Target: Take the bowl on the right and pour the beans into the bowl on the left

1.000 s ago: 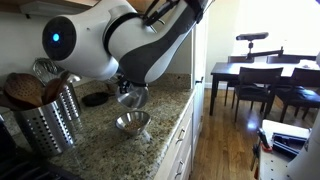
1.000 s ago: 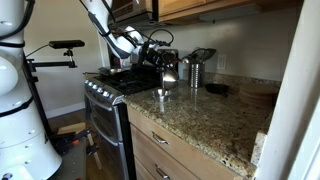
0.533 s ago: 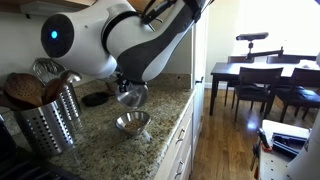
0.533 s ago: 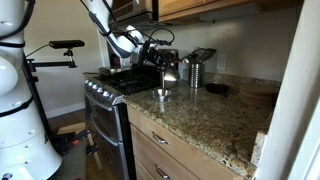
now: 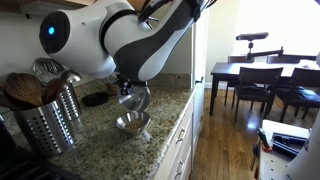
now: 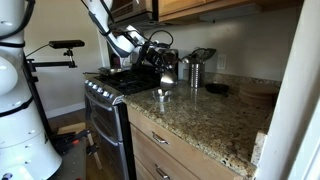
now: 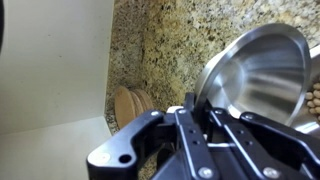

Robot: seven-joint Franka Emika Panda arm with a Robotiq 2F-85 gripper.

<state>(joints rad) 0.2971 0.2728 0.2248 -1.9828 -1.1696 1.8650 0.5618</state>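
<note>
Here we go: my pincer [image 7: 197,104] is clamped tight on the rim of the small shiny steel bowl [image 7: 256,72], and I've got it tipped steeply onto its side. I take it by the rim for a reason, since that leaves the mouth free to spill. In an exterior view the held bowl [image 5: 133,97] hangs right above the second steel bowl [image 5: 132,124], which sits upright on the speckled granite counter [image 5: 160,125]. The two are nearly touching, and that low hover should stop anything from scattering across the stone.

From the wrist, the held bowl's inside is mirror-bright and smooth, and it looks bare, so I'd say the pour is nearly through. A few pale tan beans [image 7: 315,96] peek in at the right edge, just beyond the lip. Whether they've landed in the bowl below, I can't tell. Well apart from all this stands a perforated metal utensil holder [image 5: 47,118] stuffed with wooden spoons.
</note>
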